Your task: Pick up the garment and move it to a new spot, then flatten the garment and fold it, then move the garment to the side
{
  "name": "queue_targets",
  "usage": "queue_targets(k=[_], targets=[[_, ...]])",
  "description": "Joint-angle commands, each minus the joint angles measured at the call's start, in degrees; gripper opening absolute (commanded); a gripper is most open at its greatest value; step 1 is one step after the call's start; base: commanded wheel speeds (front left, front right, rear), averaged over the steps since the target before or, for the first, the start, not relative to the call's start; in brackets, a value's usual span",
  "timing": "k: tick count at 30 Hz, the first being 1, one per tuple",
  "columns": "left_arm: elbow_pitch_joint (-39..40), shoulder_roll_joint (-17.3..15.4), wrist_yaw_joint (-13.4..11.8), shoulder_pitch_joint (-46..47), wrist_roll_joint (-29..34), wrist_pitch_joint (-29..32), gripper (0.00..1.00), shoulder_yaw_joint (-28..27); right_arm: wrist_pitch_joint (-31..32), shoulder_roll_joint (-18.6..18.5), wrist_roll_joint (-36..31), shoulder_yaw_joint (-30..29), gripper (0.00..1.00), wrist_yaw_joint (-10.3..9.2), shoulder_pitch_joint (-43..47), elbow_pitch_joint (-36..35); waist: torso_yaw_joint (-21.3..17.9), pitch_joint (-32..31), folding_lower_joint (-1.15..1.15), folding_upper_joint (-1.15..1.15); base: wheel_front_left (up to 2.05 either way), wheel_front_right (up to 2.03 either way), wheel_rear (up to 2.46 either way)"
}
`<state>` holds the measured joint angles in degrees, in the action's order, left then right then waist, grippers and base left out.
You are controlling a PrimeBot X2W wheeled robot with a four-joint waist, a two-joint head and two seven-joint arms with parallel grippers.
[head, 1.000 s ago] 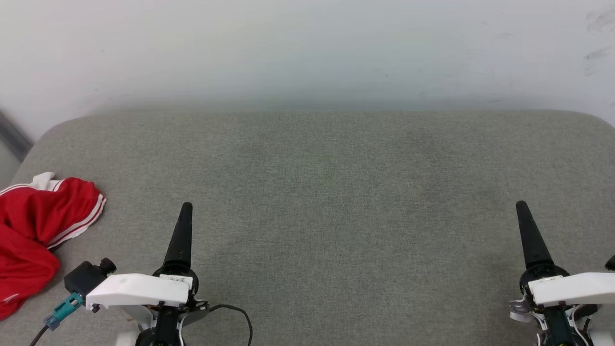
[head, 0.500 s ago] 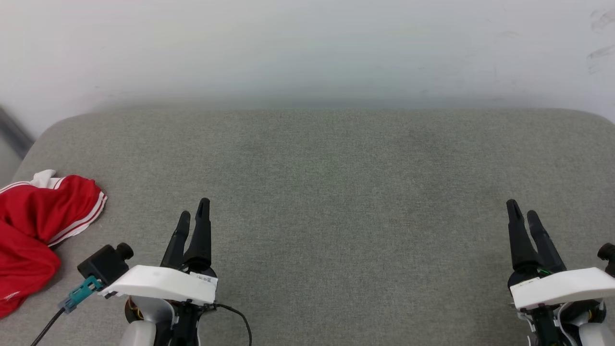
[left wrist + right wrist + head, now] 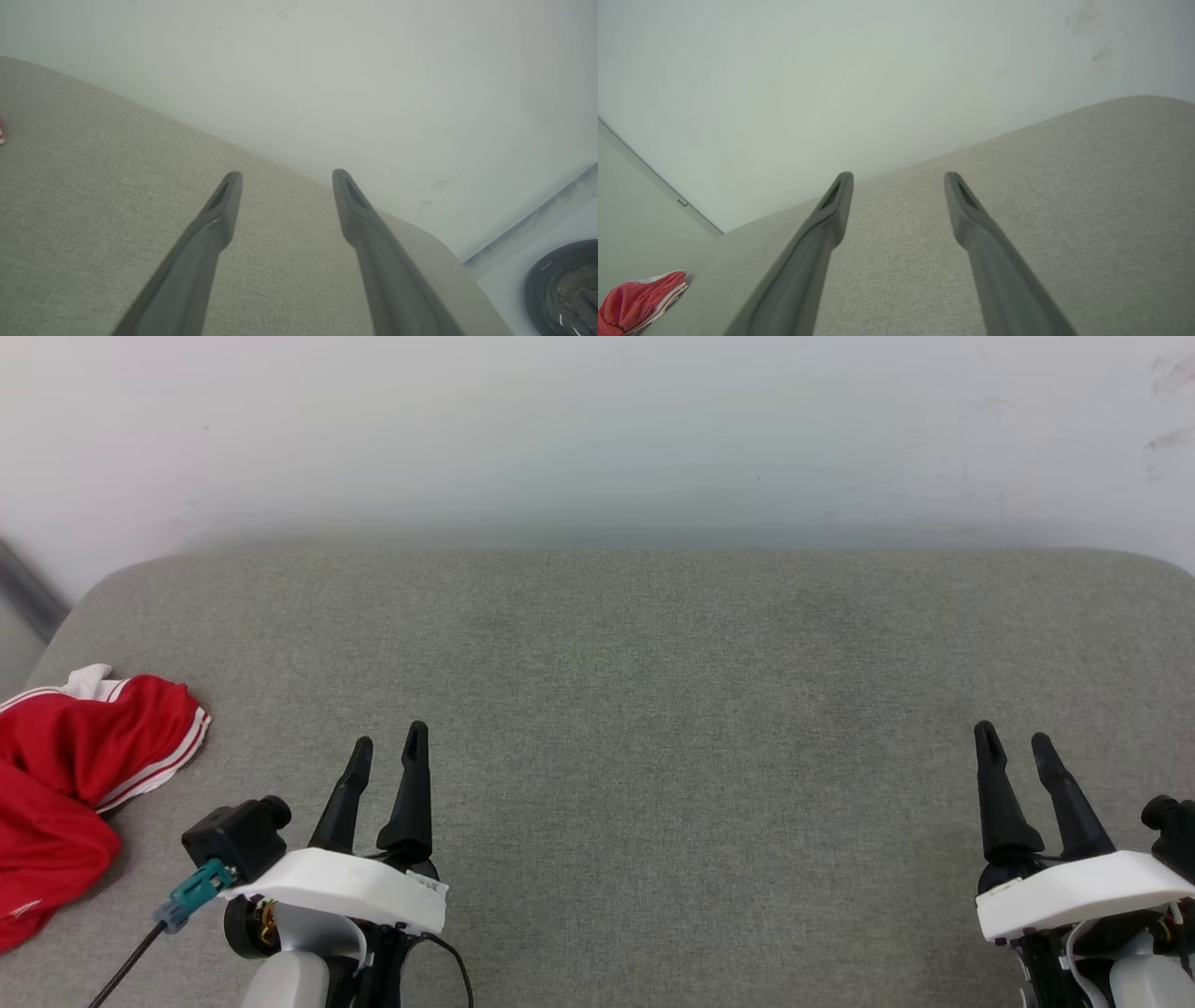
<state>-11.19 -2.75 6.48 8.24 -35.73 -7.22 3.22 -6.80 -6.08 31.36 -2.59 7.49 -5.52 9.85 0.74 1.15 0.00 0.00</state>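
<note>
1. L gripper: fingers spread wide, empty, tips over bare grey cushion; lower left of head view.
2. R gripper: likewise wide, empty; lower right, well apart from L gripper.
3. Garment: red w/ white-and-red striped trim, crumpled heap at cushion's far left edge, partly cut off by frame. Near L gripper, not touching; well apart from R gripper.
4. Wall: pale, scuffed top right, behind cushion.
</note>
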Motion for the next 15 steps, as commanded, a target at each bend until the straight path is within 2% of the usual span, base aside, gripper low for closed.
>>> queue_targets(k=[1, 15], targets=[[0.40, -0.17, -0.21, 1.06, 2.28, -0.62, 1.00, 0.15, -0.44, -0.43, -2.58, -0.12, 1.00, 0.01, -1.13, -0.71, -0.01, 0.00, 0.00, 0.00, 0.00, 0.00, 0.00], [-0.65, -0.37, -0.72, 1.88, 12.40, -2.67, 1.00, 1.30, -0.51, 0.38, -13.46, -0.88, 1.00, 0.01, -0.82, -2.40, 0.05, 0.38, 0.00, 0.00, 0.00, 0.00, 0.00]])
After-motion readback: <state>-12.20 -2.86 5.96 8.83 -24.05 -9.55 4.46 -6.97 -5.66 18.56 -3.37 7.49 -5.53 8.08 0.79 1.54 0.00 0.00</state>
